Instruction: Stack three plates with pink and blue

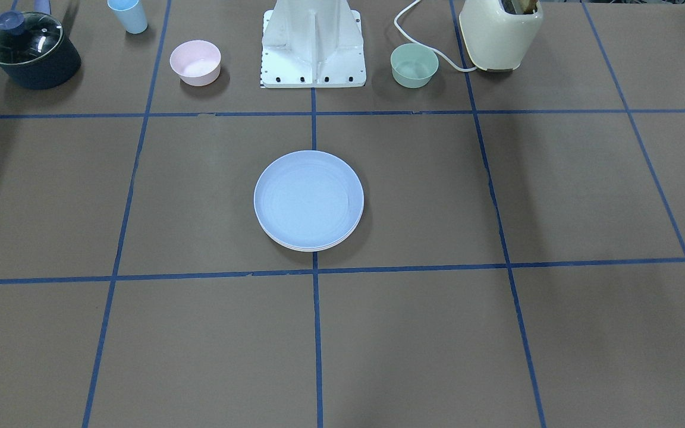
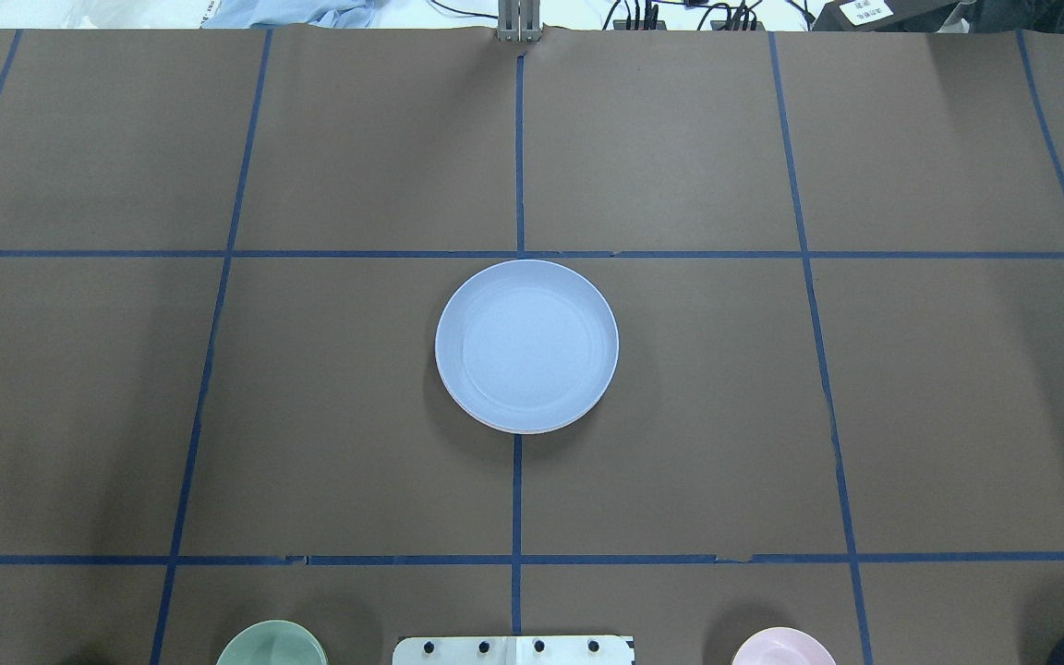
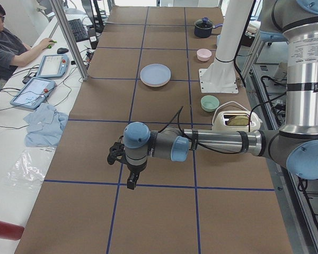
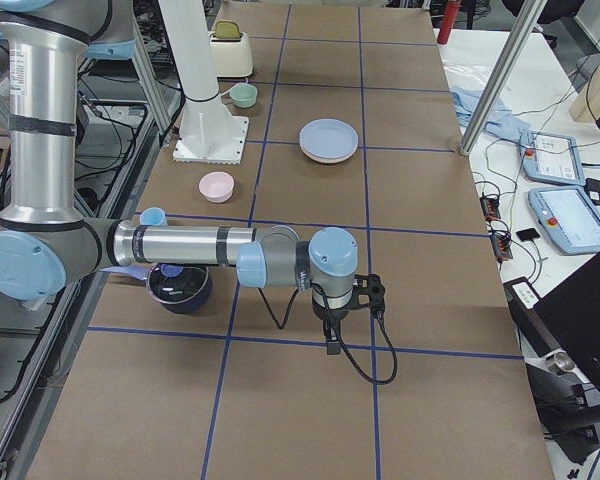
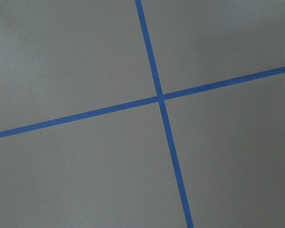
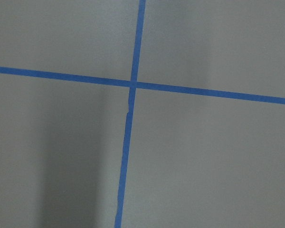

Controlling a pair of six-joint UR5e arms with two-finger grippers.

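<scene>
The blue (image 1: 308,199) lies atop a stack (image 1: 314,247) straight in front of the base (image 1: 313,44), so stacking looks done; best leave it untouched, arms well clear. Beneath it only thin pale rims peep out, pink and cream hard to tell apart. Whether the left pincer (image 3: 131,181) and right pincer (image 4: 332,338), out beyond the base's sides, are wide or narrow I cannot tell.

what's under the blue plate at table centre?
Under the blue plate, pale plate rims peek out along one edge, stacked beneath it. Their faces are covered, so colours and count are unclear.
</scene>
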